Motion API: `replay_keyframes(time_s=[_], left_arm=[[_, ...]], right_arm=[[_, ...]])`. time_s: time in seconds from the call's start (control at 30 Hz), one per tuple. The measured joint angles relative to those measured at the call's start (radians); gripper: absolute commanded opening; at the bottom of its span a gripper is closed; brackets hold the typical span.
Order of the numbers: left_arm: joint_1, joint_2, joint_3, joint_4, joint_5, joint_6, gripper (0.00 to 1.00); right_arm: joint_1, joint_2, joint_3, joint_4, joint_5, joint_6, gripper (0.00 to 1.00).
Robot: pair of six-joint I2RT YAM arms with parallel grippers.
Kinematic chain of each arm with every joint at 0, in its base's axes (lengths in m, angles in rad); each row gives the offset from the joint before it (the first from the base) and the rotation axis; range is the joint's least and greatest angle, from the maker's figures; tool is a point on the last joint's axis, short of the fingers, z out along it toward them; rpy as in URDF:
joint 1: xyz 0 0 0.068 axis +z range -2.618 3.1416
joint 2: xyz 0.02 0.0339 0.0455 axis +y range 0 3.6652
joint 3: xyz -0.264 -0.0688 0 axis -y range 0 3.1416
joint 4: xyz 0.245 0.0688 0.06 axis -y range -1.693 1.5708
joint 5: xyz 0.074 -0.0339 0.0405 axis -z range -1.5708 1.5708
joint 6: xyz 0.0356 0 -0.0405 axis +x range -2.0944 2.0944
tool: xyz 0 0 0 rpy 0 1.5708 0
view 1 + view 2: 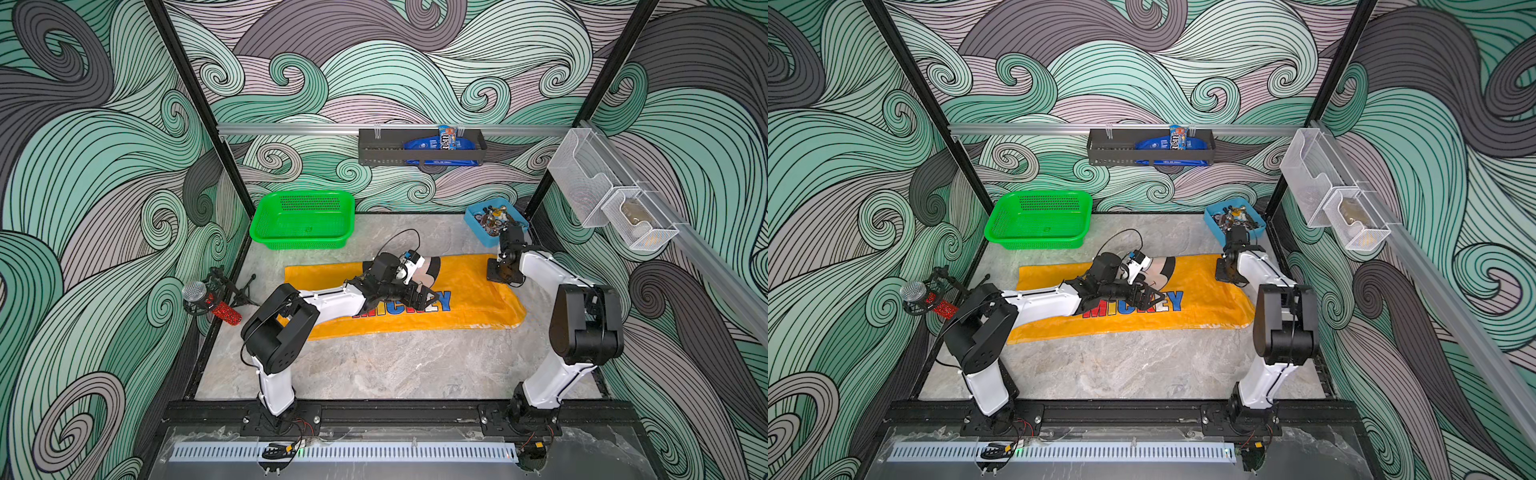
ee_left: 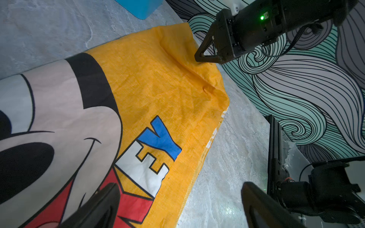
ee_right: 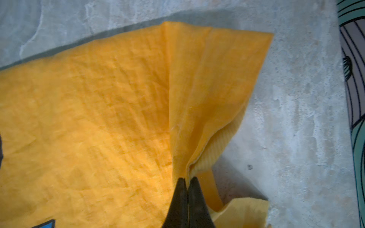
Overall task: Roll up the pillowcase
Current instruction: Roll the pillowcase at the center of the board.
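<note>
Pillowcase (image 1: 469, 291) is lying spread on bench (image 1: 374, 365), w/ printed face up. Right pincer (image 3: 187, 180) is clamping a pinched fold at the cloth's short end, prob. to start the roll there. Left pincer (image 2: 177, 201) is hovering w/ jaws apart over the lettering, cloth beneath it, likely ready to pin the fabric.
</note>
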Motion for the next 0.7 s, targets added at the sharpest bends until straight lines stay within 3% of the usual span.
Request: replay_keyframes(time_s=[0.3, 0.43, 0.57, 0.7], left_arm=[[0.008, -0.002, -0.020, -0.017, -0.003, 0.009, 0.99], [0.010, -0.009, -0.030, -0.023, -0.005, 0.009, 0.99], [0.011, -0.013, -0.034, -0.022, -0.006, 0.009, 0.99], [0.011, -0.013, -0.038, -0.023, -0.006, 0.009, 0.99]], right_arm=[[0.134, 0.122, 0.065, -0.021, -0.002, 0.076, 0.06], [0.178, 0.155, 0.081, -0.028, 0.000, 0.092, 0.20], [0.200, 0.160, 0.082, -0.035, -0.010, 0.100, 0.25], [0.198, 0.160, 0.101, -0.053, -0.028, 0.110, 0.38]])
